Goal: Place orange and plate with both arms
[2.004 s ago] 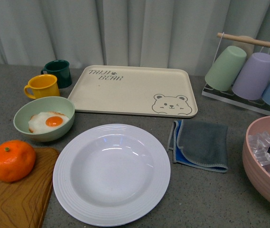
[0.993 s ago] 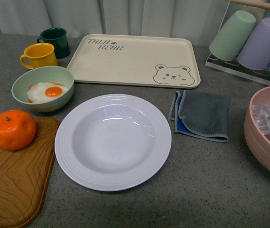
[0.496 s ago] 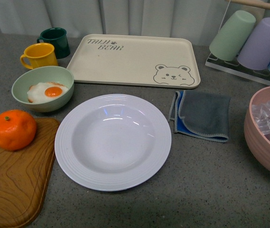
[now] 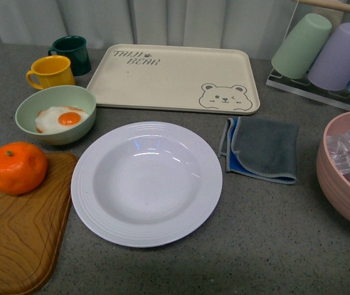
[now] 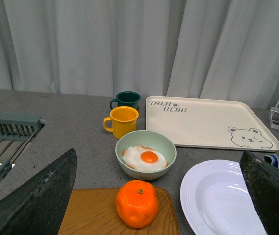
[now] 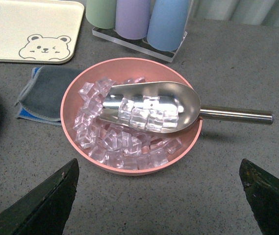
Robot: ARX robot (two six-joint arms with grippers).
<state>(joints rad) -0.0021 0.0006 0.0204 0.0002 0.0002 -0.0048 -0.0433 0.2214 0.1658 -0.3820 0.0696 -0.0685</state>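
Front view, starting from the left: what is sitting there?
— The orange [image 4: 16, 168] is sitting on a board [image 4: 15, 239], at its far end. Just behind it a green bowl [image 4: 47, 136] is holding a fried egg [image 4: 61, 118]. Further back a yellow mug [image 4: 51, 72] and a dark green mug [image 4: 71, 54] are standing close together.
— And the plate?
— The plate [image 4: 147, 184] is lying flat on the table [image 4: 273, 246] in the middle. It is just beside the board's right edge and apart from the orange. Behind it a tray [image 4: 175, 74] is lying, near but not touching.
— What is coming further to the right?
— A folded cloth [image 4: 264, 149] is lying beside the plate, then a pink bowl [image 4: 341, 184] is standing at the edge. Behind them three cups [image 4: 339, 56] are leaning mouth-down on a rack [image 4: 285, 85].
— How is the left gripper standing?
— In the left wrist view the left gripper [image 5: 157, 152] is hovering with its fingers [image 5: 31, 196] spread wide apart, gripping nothing. The orange is showing between them, and the plate is showing near one finger.
— And the right one?
— The right gripper [image 6: 159, 161] is hanging with fingers wide apart too, and it is holding nothing. It is looking down on the pink bowl, where a scoop [image 6: 151, 107] is lying on ice cubes [image 6: 124, 142].
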